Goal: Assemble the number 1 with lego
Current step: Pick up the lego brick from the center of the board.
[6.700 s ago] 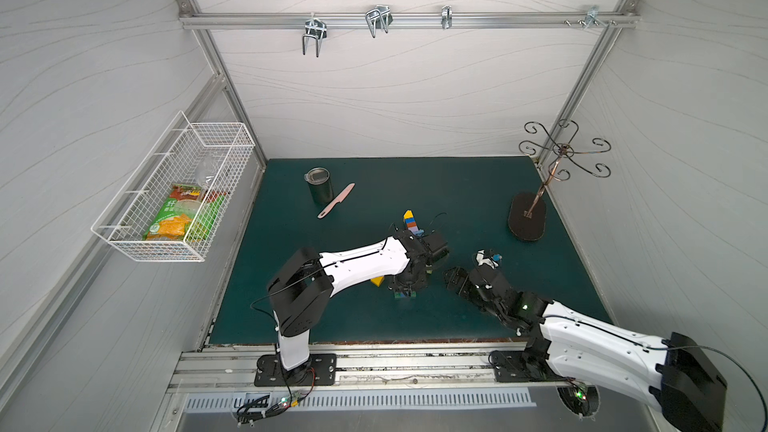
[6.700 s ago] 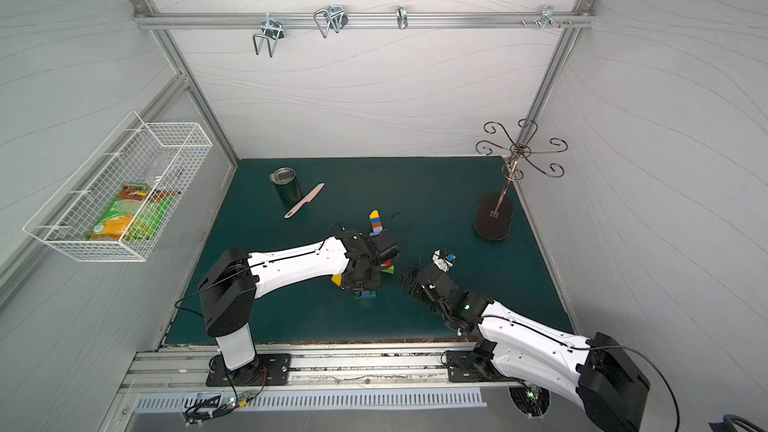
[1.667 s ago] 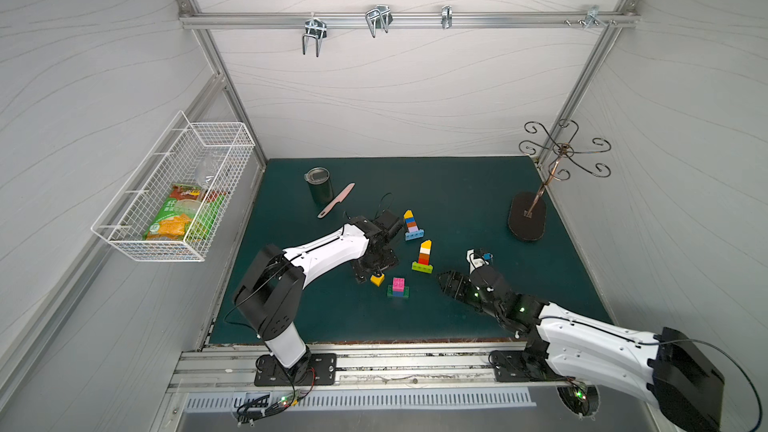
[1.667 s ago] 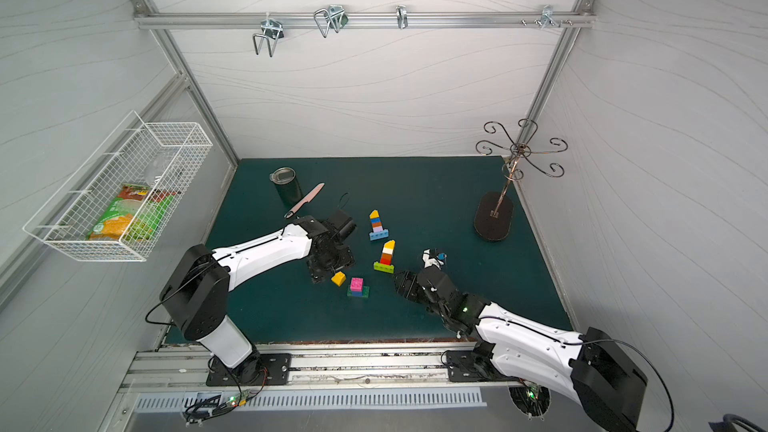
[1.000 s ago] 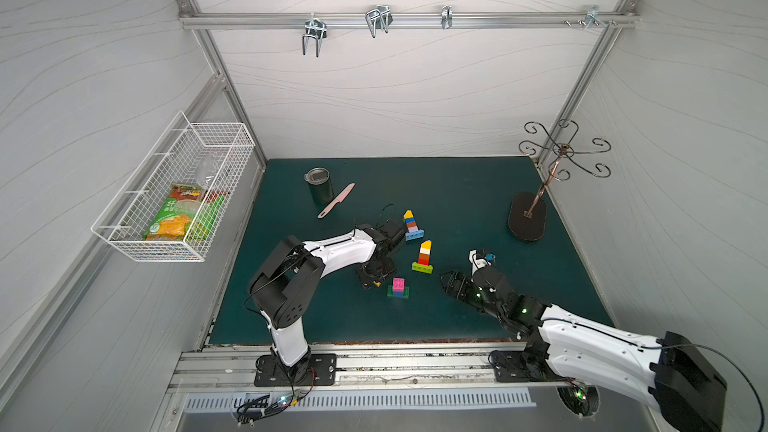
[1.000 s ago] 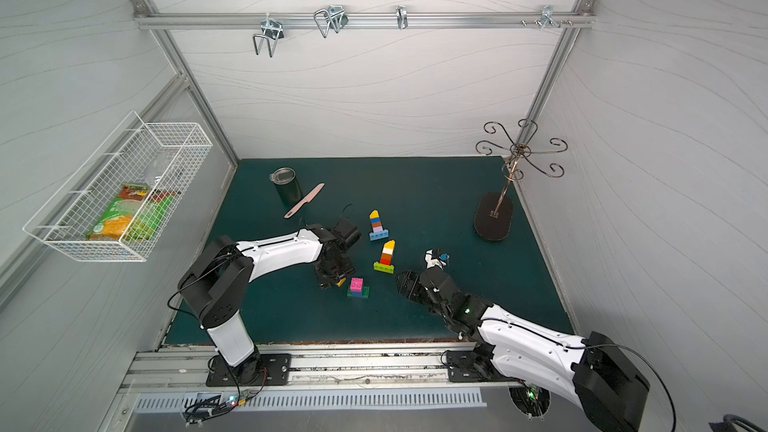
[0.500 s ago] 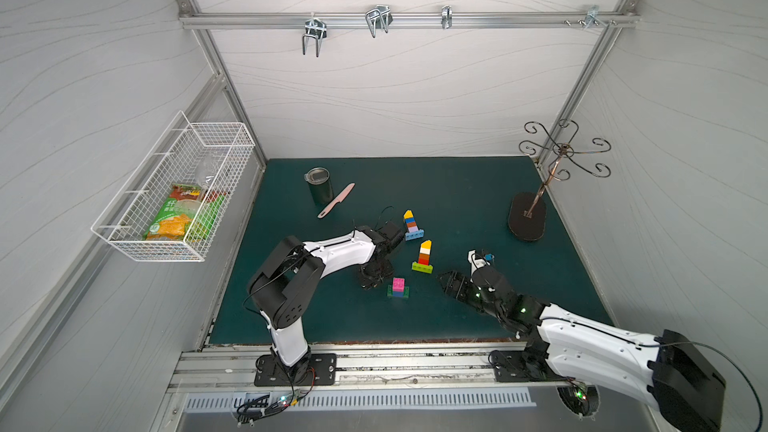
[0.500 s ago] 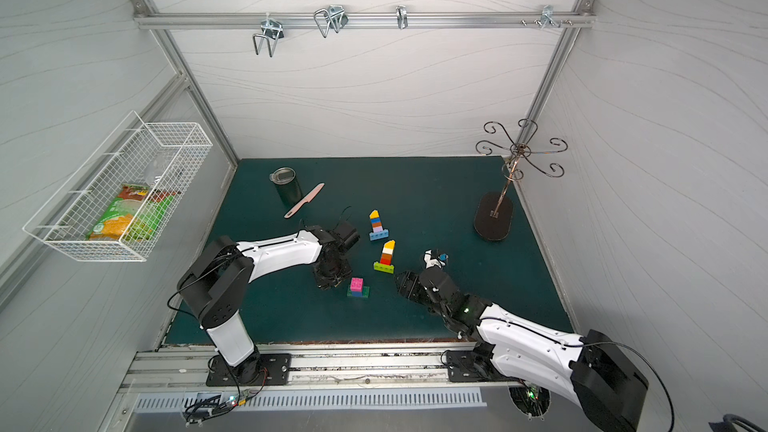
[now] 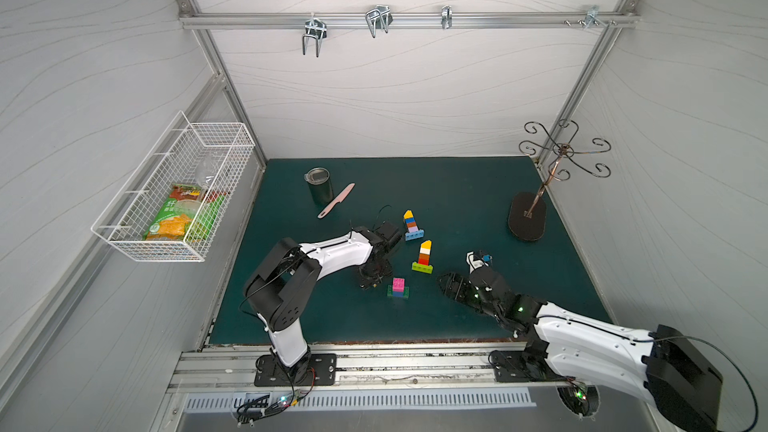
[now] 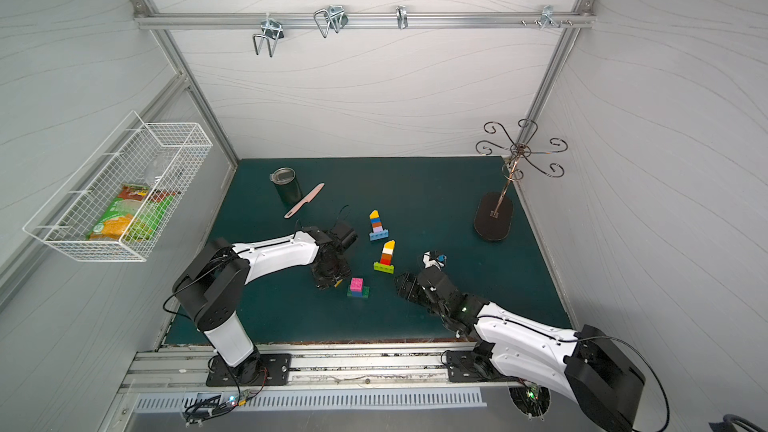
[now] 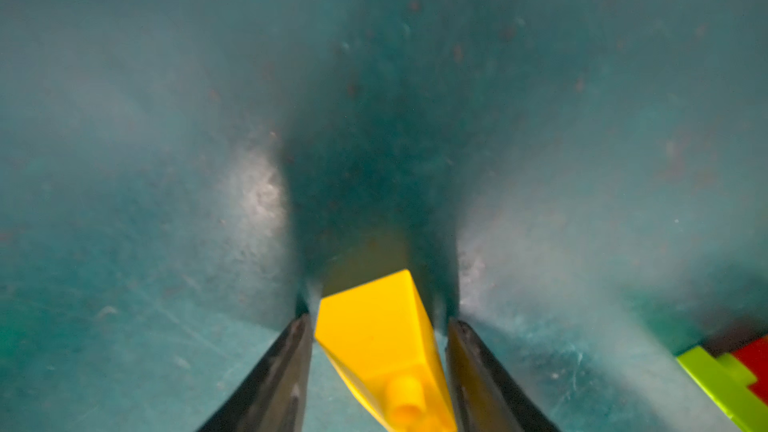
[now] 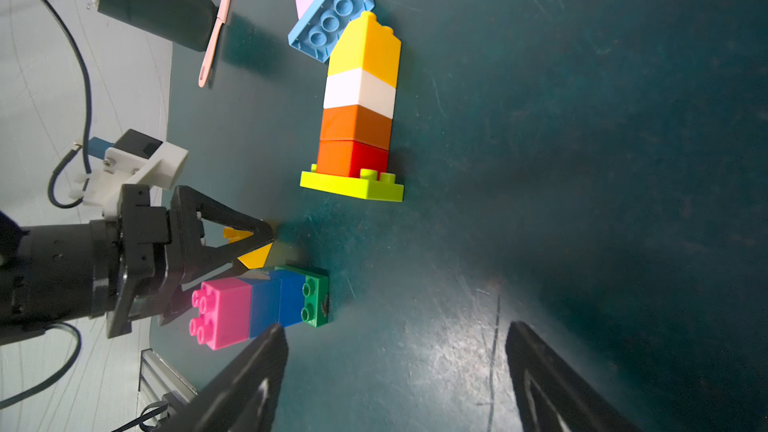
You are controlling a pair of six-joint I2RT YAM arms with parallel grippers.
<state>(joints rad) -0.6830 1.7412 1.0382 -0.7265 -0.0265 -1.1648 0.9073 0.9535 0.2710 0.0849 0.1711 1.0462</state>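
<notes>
Left wrist view: the left gripper (image 11: 380,321) stands pinched on the yellow slope brick (image 11: 374,347), one finger at each flank, stud toward the camera. A sliver of mat (image 11: 166,160) shows beside one finger, so we judge the grip made but light. The brick sits low at the mat, its tip past the fingertips.

The right gripper (image 12: 395,326) is spread wide and empty, low beside the pink-blue-green stack (image 12: 270,301). The stack stands just beside the gripped brick, between the two grippers.

Step in hand, as we judge it: cap the pink brick (image 12: 224,309). Lift straight and keep the brick level. Line it over the pink studs and press squarely. The right gripper could brace the green base (image 12: 316,297), since the narrow stack may tip.
</notes>
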